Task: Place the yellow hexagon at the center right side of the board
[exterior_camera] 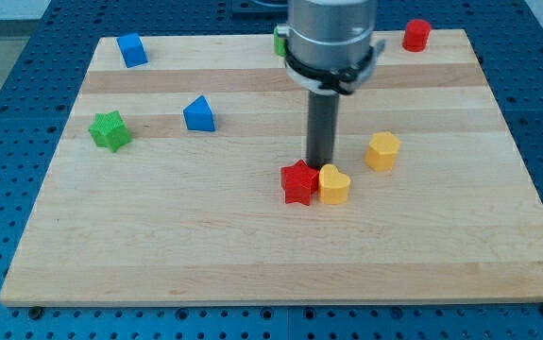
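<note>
board (252, 246): pale wood, smooth, matt | yellow hexagon (381, 150): matt plastic | rod (323, 127): dark, matt

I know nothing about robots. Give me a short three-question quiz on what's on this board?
1. True or false: the yellow hexagon touches the red star.
2. Which block sits beside the red star? A) yellow heart B) blue triangle C) green star
3. My tip stands just behind the ___ star.

Key: 1 false, they are apart. 2 A, the yellow heart. 3 red.
</note>
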Controlling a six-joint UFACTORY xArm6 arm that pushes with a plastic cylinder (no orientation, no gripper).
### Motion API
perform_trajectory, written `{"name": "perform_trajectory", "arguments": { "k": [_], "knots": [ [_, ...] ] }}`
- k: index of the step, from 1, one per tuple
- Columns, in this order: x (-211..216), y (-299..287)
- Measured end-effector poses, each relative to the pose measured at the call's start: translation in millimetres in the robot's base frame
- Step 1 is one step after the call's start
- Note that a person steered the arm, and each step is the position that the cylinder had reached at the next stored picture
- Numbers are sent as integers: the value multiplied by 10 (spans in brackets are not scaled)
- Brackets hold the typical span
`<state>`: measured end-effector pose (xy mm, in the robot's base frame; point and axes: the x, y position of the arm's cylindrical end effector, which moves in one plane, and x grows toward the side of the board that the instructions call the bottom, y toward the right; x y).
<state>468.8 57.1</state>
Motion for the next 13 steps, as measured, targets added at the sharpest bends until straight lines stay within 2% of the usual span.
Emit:
{"name": "perform_trajectory", "arguments": {
  "k": [1, 3, 4, 5, 7, 10, 13],
  "knots": [
    [35, 419],
    [-316, 769],
    [-437, 738],
    [-478, 384],
    [-817, 412],
    [-659, 1275],
    [-659, 965]
  ]
}}
